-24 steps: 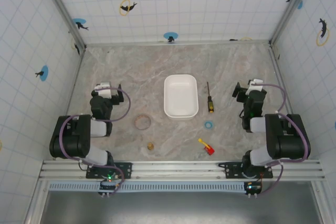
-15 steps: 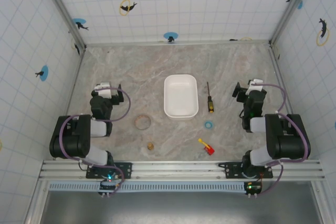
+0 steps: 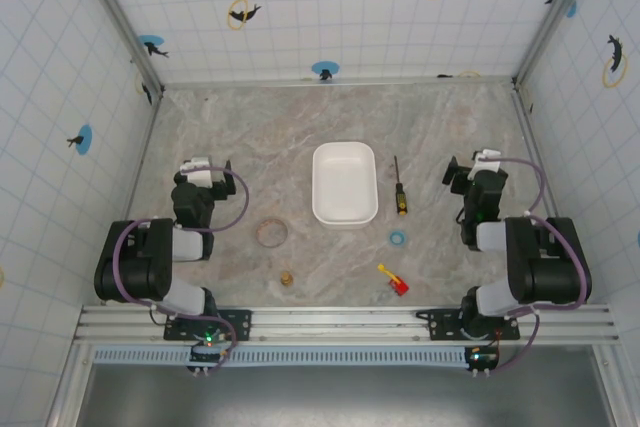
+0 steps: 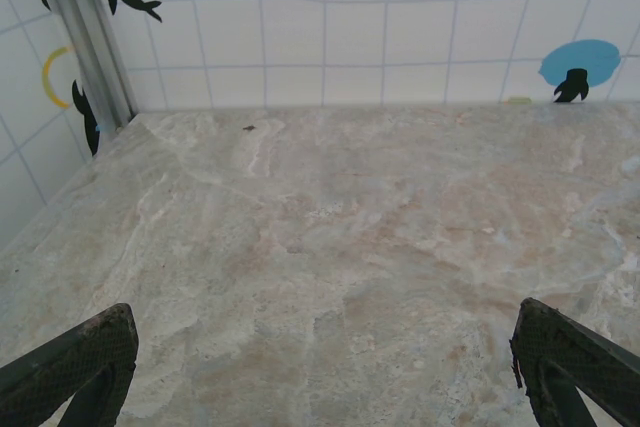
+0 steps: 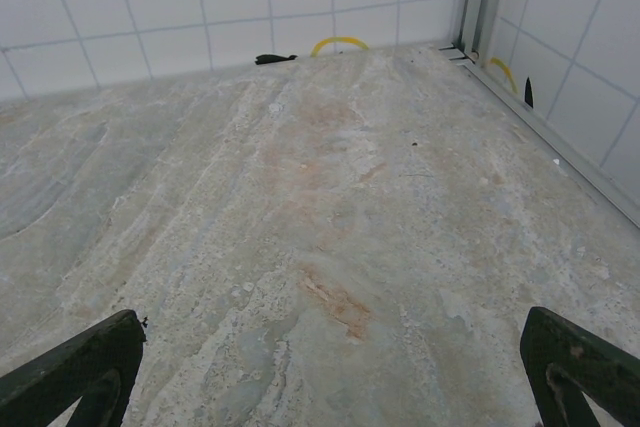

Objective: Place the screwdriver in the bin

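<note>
on the marble table (image 3: 250,127), nothing has shifted in the last moment: both arms sit folded exactly as they were, so your task has not begun. the screwdriver (image 3: 399,190) lies flat just right of the bin (image 3: 345,146), near it but not touching, handle toward the arm bases. the right gripper (image 3: 472,175) is the closer one, though well apart from it; its fingers (image 5: 85,362) stand spread wide over bare table. the left gripper (image 3: 205,169) is spread the same way, holding nothing. you'd likely reach with the right arm first; mind the blue ring (image 3: 398,238) near the handle.
</note>
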### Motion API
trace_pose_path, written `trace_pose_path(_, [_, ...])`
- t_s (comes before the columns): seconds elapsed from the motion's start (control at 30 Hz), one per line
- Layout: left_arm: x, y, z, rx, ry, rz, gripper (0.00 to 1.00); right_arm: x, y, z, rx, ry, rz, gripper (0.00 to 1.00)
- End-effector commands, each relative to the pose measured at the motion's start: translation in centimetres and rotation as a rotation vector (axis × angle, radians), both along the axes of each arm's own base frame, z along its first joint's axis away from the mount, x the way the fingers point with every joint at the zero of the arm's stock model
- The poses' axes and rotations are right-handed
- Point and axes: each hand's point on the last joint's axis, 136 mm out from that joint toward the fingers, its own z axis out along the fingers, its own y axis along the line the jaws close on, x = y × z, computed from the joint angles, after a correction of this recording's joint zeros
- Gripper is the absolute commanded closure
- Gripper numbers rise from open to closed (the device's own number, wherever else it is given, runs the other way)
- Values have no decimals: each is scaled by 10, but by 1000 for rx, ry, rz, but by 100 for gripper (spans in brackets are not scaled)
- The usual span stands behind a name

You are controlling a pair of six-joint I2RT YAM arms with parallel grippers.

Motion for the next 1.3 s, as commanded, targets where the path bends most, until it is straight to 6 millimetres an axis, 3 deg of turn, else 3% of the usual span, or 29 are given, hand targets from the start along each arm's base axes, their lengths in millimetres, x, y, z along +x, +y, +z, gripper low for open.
trace_pose_path(0.0, [5,-4,4,6,-6,-25,2,6,-2,23,-17,-22,-20,1])
trace_pose_path(0.13, [11,-13,11,21,18,-81,3,3,3,41,-25,-6,-15,1])
trace_pose_path(0.27, [14,-24,33,19,54,-143,2,2,17,57,45,59,23,1])
trace_pose_path(0.4, [10,-42,61,-129,88,-217,2,-3,45,62,100,179,110,1])
trace_pose_path(0.53, [3,-73,60,-283,234,-326,2,-14,81,56,231,353,228,1])
trace_pose_path(0.67, [-13,-114,50,-319,324,-407,2,-33,110,40,281,534,302,0])
trace_pose_path(0.93, [-41,-162,40,-453,444,-541,2,-51,149,0,260,752,388,8])
trace_pose_path(1.27, [-61,-183,27,-519,532,-567,2,-61,170,-41,180,868,396,19])
